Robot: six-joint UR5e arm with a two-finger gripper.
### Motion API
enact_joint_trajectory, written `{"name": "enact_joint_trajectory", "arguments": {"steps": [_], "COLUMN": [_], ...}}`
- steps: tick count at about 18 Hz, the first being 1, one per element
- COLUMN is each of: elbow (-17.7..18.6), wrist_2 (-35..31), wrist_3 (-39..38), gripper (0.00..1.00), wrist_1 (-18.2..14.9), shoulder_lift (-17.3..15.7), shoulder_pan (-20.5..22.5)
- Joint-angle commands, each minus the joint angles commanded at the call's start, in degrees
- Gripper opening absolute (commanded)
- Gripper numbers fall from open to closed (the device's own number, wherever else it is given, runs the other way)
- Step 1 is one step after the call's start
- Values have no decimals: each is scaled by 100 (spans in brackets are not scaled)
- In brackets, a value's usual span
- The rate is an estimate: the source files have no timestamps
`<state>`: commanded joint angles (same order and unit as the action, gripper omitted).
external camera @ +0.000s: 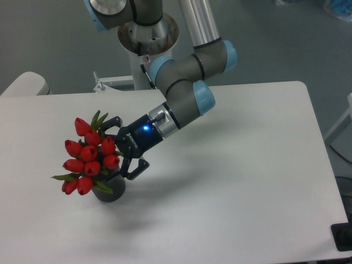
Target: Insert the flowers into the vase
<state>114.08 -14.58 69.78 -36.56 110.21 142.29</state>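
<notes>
The flowers (88, 157), a bunch of red tulip buds with green leaves, stand with their stems in the vase (109, 191), a small dark grey cylinder on the white table. The bunch leans to the left over the vase's mouth. My gripper (116, 149) reaches in from the right at the height of the buds. Its jaws are spread wide, one finger (110, 122) above and behind the bunch, the other finger (135, 169) below, just right of the vase. The fingertips are partly hidden by the buds.
The arm's base column (147, 33) stands behind the table's (236, 181) far edge. A pale rounded object (25, 83) sits at the far left corner. A dark object (343, 236) is at the lower right edge.
</notes>
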Motion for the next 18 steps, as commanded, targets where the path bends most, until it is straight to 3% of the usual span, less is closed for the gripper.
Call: {"name": "enact_joint_trajectory", "arguments": {"steps": [8,13,18], "elbow": [132,211,264], "wrist_2": [-502,-597,-1431], "wrist_3": [36,36,44], "gripper": [100,100,100], "wrist_1": [0,-18,-18], "shoulder_lift": [-290,-571,-808], "shoulder_pan": [17,394,694]}}
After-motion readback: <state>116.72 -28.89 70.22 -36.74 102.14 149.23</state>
